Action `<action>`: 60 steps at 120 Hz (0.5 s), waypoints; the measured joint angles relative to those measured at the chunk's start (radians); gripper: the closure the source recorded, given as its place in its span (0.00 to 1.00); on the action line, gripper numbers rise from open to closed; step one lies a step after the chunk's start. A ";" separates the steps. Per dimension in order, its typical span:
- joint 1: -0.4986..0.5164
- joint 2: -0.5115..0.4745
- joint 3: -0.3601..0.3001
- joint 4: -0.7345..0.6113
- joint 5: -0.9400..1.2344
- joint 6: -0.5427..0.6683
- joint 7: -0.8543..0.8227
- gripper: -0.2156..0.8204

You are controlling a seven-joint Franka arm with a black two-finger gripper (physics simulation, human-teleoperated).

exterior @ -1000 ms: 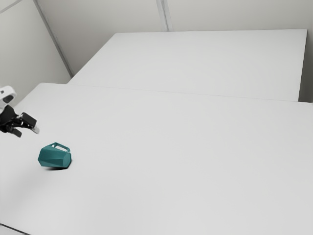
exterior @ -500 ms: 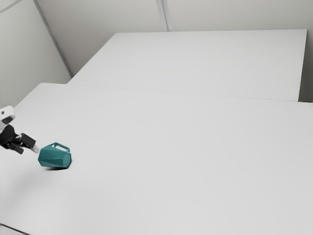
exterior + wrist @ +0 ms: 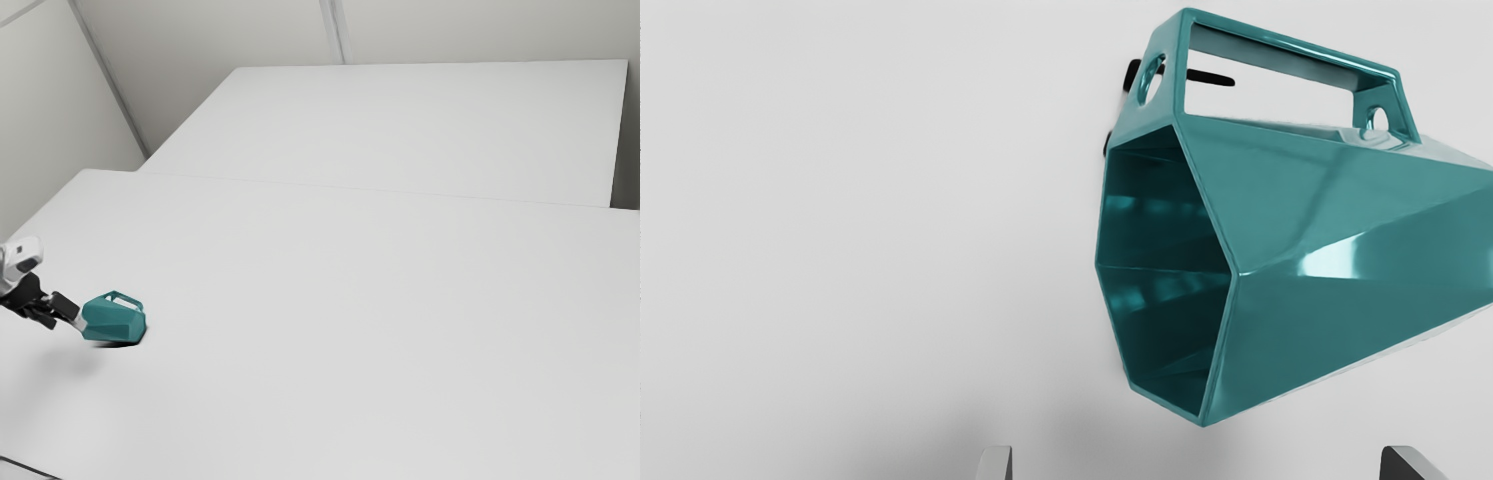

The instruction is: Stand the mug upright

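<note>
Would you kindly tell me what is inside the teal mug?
Inside the mug I see dark, faceted inner walls with lighter reflections, but no contents. The deeper end is hidden behind its near side, so I cannot tell what lies there.

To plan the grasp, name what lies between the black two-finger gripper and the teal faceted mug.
In the wrist view, just softly shadowed white tabletop lies between the gripper and the mug.

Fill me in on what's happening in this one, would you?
A robot arm has its open hand right by a teal mug lying on its side on a white table. The mug's handle is up and its mouth faces the arm's side. The fingers stand wide apart with no grip on it, so the mug is not upright yet.
</note>
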 joint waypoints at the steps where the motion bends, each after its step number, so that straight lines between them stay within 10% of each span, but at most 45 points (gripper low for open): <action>1: 0.000 0.001 -0.001 0.000 0.000 0.002 0.001 0.21; 60: -0.022 0.034 -0.058 -0.007 -0.070 0.050 0.050 0.21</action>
